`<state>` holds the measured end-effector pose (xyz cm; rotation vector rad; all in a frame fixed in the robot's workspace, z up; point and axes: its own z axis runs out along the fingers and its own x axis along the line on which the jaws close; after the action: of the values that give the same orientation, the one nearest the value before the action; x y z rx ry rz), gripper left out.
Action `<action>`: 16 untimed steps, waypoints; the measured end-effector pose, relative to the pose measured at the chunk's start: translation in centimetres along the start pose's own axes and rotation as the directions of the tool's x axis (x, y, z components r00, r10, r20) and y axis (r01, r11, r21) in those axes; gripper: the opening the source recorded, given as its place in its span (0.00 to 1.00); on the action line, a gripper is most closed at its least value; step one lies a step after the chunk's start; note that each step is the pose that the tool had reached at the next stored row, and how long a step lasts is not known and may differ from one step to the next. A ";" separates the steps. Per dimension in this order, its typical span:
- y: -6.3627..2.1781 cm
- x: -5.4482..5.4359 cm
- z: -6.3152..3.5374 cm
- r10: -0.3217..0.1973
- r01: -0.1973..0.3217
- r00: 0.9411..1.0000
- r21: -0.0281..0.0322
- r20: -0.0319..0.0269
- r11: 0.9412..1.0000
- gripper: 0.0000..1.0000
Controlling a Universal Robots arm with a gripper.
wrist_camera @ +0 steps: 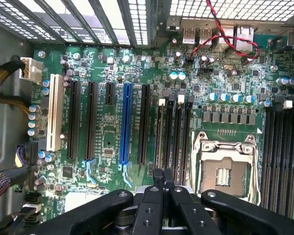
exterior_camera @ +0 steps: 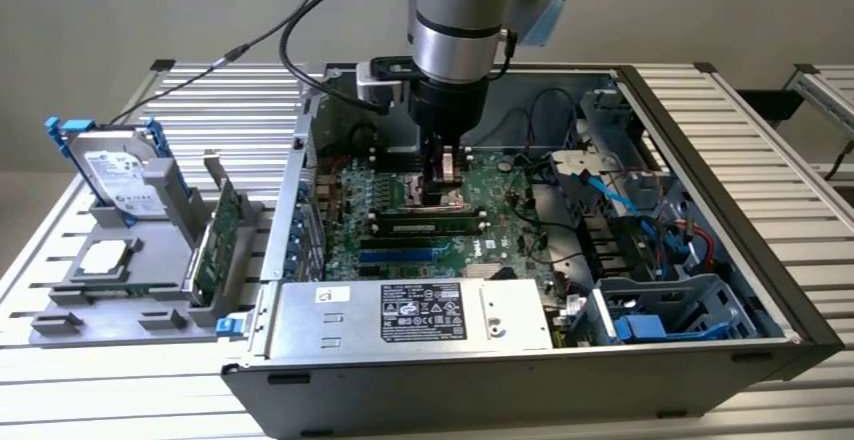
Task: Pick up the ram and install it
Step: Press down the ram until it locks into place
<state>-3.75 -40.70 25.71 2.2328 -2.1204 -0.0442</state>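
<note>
The ram, a long narrow stick with dark chips, lies along a slot on the green motherboard inside the open computer case. My gripper hangs straight down over the board, just behind the ram in the exterior view, close to the CPU socket. In the wrist view the black fingers are pressed together and my gripper is shut with nothing visible between them. A bank of black memory slots runs under the fingertips.
A grey holder at the exterior view's left carries a silver hard drive with blue rails and a green card. The power supply fills the case front. Blue cables and a drive cage crowd the right.
</note>
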 end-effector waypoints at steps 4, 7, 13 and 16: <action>0.00 0.0 -0.01 0.000 0.000 1.000 0.000 0.000 1.000 0.11; 0.00 0.0 -0.01 0.000 0.000 1.000 0.000 0.000 1.000 0.11; 0.00 0.0 -0.01 0.000 0.000 1.000 0.000 0.000 1.000 0.11; 0.00 0.0 -0.01 0.004 -0.004 1.000 0.000 0.000 1.000 0.11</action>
<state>-3.75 -40.70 25.72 2.2289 -2.1246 -0.0446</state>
